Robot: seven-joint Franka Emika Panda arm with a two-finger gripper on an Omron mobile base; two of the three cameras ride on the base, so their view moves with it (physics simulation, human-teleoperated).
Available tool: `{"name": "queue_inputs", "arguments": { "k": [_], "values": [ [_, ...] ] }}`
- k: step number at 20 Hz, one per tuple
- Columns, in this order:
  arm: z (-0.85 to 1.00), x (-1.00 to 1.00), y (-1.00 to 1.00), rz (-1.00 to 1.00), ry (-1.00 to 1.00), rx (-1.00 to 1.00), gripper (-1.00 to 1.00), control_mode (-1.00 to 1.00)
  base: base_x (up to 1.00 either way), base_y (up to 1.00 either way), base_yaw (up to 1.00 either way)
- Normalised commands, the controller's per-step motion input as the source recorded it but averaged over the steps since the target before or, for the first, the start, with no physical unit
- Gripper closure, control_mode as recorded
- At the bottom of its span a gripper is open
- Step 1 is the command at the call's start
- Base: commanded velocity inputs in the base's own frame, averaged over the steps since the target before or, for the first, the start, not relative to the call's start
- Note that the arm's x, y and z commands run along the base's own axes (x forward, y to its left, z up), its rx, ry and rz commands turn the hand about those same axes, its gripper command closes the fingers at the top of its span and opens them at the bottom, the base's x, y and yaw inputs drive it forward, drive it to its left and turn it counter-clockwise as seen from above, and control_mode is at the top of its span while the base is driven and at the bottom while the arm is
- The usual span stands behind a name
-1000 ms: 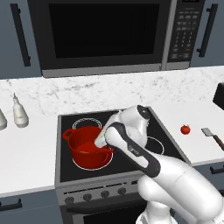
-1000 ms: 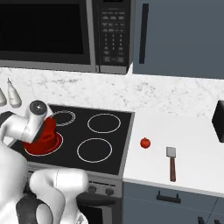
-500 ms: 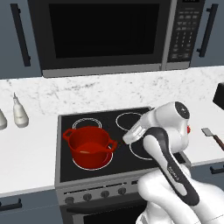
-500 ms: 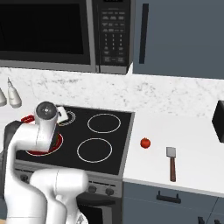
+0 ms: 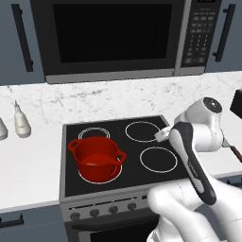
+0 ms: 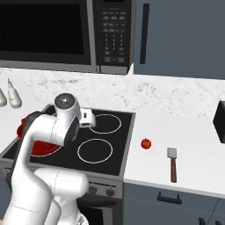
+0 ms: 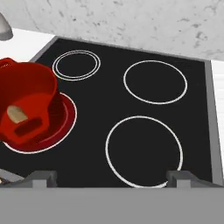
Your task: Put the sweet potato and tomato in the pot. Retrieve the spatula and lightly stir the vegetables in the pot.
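The glossy red pot (image 5: pixel 97 158) stands on the stove's front left burner, and in the hand view the pot (image 7: pixel 26 105) holds a tan piece, the sweet potato (image 7: pixel 16 113). The tomato (image 6: pixel 146 143) lies on the white counter right of the stove. Further right lies the spatula (image 6: pixel 172 160), blade away from the front edge. My gripper (image 6: pixel 89 118) hangs open and empty above the stove between the right burners, to the pot's right. Its two fingertips (image 7: pixel 43 177) stand wide apart in the hand view. From the right base view my arm hides most of the pot (image 6: pixel 41 148).
The black cooktop (image 5: pixel 137 156) has four burners. Two small bottles (image 5: pixel 21 124) stand on the counter at the back left. A microwave (image 5: pixel 108 38) hangs above the stove. A dark box (image 6: pixel 219 123) sits at the counter's far right.
My arm has swung right from over the pot to above the right burners. The pot now stands uncovered. The tomato and spatula have not moved.
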Motion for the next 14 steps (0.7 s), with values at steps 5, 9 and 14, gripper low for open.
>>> {"name": "queue_inputs", "arguments": {
  "k": [5,9,14],
  "values": [
    [-0.50,0.47,-1.00,-0.34,0.06,0.01,-1.00,-1.00,0.00,0.00,0.00],
    [-0.68,0.55,-1.00,-0.26,0.03,0.00,-1.00,-1.00,0.00,0.00,0.00],
    [-0.48,0.74,-1.00,-0.18,0.03,0.02,-1.00,-1.00,0.00,0.00,0.00]
  ]
}}
